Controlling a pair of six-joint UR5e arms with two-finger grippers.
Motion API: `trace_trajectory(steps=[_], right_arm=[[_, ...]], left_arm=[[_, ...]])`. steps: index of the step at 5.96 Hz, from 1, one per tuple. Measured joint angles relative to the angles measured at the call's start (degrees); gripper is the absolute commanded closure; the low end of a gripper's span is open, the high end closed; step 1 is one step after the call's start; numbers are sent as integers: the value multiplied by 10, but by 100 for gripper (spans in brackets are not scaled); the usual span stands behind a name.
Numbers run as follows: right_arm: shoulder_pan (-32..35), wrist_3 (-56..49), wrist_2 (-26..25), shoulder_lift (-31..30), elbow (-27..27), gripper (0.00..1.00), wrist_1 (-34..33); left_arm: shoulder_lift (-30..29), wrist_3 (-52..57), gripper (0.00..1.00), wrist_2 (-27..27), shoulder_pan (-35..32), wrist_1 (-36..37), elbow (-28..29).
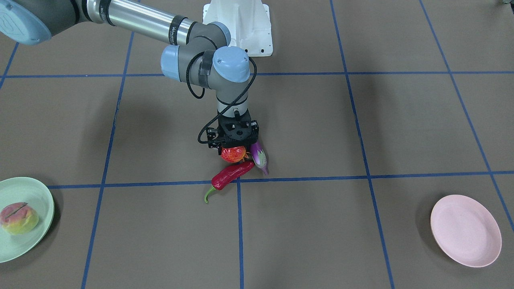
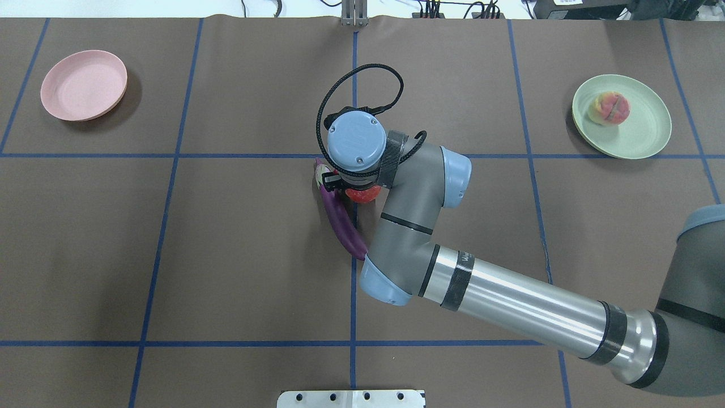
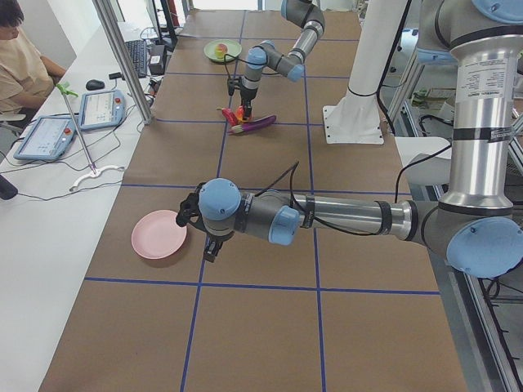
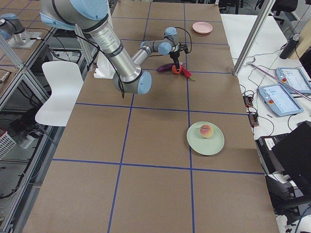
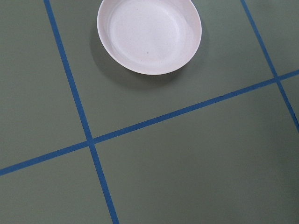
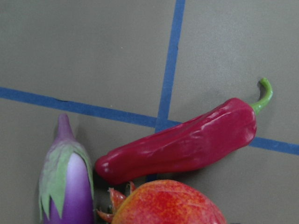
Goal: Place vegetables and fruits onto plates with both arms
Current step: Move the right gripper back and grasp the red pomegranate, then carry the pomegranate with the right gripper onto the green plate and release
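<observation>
My right gripper (image 1: 235, 144) stands straight down over the red-orange pomegranate (image 1: 233, 154) at the table's middle. I cannot tell whether its fingers are shut on it. The red chili (image 1: 233, 174) and the purple eggplant (image 1: 260, 157) lie against the pomegranate. All three fill the right wrist view: the pomegranate (image 6: 168, 205), the chili (image 6: 187, 147) and the eggplant (image 6: 67, 186). The peach (image 1: 19, 218) sits on the mint green plate (image 1: 40, 200). The pink plate (image 1: 466, 230) holds nothing. My left gripper (image 3: 210, 251) hangs beside the pink plate (image 3: 159, 234); it is open.
The white pedestal (image 1: 241, 28) stands at the robot's side of the table. Blue tape lines cross the brown table cover. An operator (image 3: 20, 65) sits at a side desk with tablets beyond the table's far edge.
</observation>
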Motion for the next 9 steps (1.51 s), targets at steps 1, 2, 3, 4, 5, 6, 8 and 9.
trace_trajectory(steps=[1, 2, 3, 4, 5, 6, 8, 9], right_arm=[[18, -23, 17, 0, 7, 100, -1], [66, -70, 69, -7, 13, 100, 2], [132, -142, 142, -29, 16, 100, 11], [197, -225, 207, -67, 15, 100, 34], [256, -307, 259, -109, 8, 100, 57], [313, -400, 314, -140, -16, 100, 67], [382, -510, 379, -181, -87, 100, 99], [394, -528, 386, -210, -113, 100, 139]], left_arm=[[0, 0, 0, 0, 0, 0, 0], [0, 0, 0, 0, 0, 0, 0], [0, 1, 0, 0, 0, 0, 0], [0, 1, 0, 0, 1, 0, 0], [0, 1, 0, 0, 1, 0, 0], [0, 0, 0, 0, 1, 0, 0], [0, 0, 0, -1, 1, 0, -3], [0, 0, 0, -1, 1, 0, -4]])
